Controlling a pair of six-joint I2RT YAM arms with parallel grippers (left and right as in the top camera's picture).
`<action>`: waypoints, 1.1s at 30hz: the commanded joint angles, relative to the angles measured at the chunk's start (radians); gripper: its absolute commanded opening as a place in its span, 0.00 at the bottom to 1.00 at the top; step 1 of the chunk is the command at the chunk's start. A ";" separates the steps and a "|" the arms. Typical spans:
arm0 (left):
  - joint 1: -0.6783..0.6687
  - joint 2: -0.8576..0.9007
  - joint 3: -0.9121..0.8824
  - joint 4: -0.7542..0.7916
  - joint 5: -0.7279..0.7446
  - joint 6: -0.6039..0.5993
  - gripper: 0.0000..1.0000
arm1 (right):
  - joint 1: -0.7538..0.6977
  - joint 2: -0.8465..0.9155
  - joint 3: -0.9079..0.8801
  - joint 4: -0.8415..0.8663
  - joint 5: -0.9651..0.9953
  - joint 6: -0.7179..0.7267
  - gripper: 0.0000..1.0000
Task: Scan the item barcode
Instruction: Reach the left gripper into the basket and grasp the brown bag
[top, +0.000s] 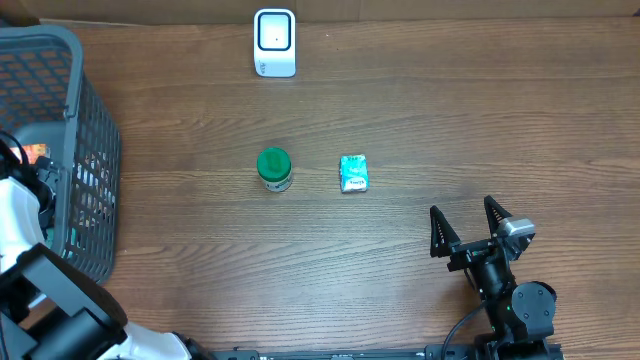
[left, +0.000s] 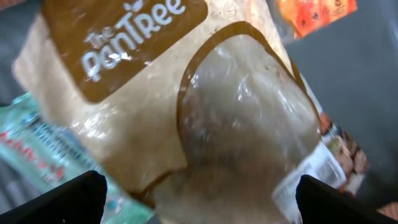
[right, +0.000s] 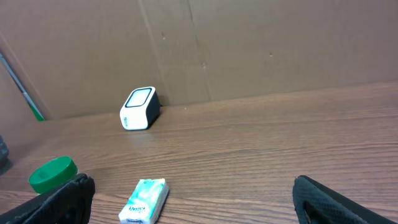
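Brown pouch (left: 186, 112) below splayed left gripper (left: 200, 194)

L gripper (left: 199, 186) & R gripper (top: 461, 210) both w/ fingers (right: 62, 199) wide apart; R arm (top: 510, 300) low, compact.

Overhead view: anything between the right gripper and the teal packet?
No. Only bare wooden table lies between the right gripper and the teal packet, clearest in the overhead view.
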 joint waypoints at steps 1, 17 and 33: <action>0.010 0.048 -0.008 0.013 -0.020 -0.014 1.00 | -0.007 -0.011 -0.010 0.005 0.001 -0.001 1.00; 0.011 0.148 -0.009 0.132 -0.020 -0.013 0.98 | -0.007 -0.011 -0.010 0.005 0.001 -0.001 1.00; 0.010 0.201 0.005 0.160 -0.010 -0.013 0.25 | -0.007 -0.011 -0.010 0.005 0.001 -0.001 1.00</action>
